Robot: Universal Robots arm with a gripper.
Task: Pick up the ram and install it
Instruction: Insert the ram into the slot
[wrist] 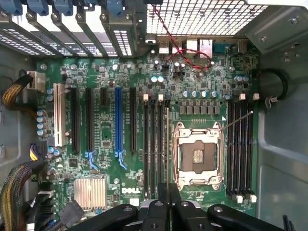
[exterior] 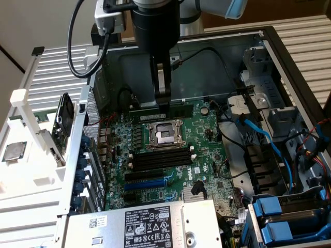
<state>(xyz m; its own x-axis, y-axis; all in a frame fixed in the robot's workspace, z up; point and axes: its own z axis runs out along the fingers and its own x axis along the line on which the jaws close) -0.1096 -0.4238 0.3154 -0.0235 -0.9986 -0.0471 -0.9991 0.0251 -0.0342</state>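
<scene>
Gripper (wrist: 167,197) is clamping the ram (wrist: 167,144) edge-on; we're aiming to seat it square along the slots (wrist: 153,144), pressing evenly.

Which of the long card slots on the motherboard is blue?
The slot with black slots on both sides; the rest are black, one white.

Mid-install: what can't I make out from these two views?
- Label and chips of the ram: wrist view, it is edge-on.
- Slot under the ram: exterior view, the gripper and the ram cover it.
- Slot clips at the gripper's end: wrist view, the fingers cover them.
</scene>
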